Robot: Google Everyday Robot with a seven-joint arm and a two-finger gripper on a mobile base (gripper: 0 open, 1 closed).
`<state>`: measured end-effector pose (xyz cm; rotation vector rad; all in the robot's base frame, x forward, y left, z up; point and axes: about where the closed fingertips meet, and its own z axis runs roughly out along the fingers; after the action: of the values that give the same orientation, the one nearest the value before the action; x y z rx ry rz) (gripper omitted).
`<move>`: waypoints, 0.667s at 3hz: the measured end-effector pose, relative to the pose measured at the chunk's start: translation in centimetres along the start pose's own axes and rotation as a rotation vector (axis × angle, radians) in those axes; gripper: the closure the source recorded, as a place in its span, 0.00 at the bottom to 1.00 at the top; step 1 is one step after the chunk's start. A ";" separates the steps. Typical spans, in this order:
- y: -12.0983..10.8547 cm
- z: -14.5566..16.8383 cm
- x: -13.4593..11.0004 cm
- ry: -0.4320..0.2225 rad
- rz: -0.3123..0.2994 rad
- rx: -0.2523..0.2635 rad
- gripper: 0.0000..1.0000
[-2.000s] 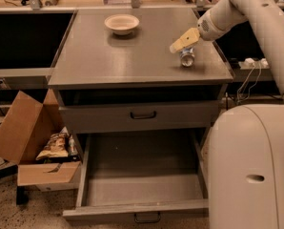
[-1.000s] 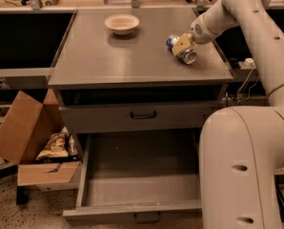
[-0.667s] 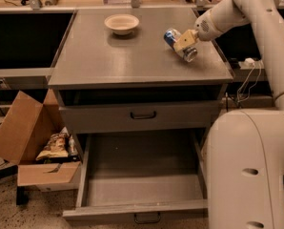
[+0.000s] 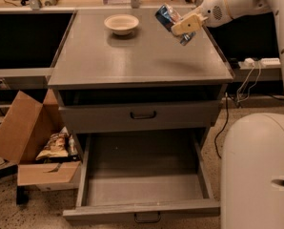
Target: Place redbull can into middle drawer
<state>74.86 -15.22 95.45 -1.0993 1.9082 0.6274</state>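
The redbull can (image 4: 167, 16) is blue and silver. It hangs tilted in the air above the right rear part of the grey cabinet top (image 4: 132, 56). My gripper (image 4: 182, 26) is shut on the can, with its cream fingers (image 4: 186, 25) across the can's lower half. The white arm reaches in from the upper right. The middle drawer (image 4: 144, 173) is pulled open below, wide and grey, with a bare floor and a small dark handle at its front edge.
A cream bowl (image 4: 121, 23) sits at the rear middle of the cabinet top. The upper drawer front (image 4: 143, 114) with a black handle is closed. An open cardboard box (image 4: 32, 142) with snack bags stands at the left. My white base (image 4: 258, 171) fills the lower right.
The gripper closed on the can, which lay on the cabinet top's right side, and lifted it up and to the left. The can now hangs tilted above the surface.
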 end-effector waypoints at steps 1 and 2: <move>0.2 0.2 0.1 0.006 0.000 -0.009 1.00; 3.5 1.0 0.8 0.043 -0.090 -0.118 1.00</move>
<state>72.05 -13.12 94.27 -1.2755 1.8665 0.6780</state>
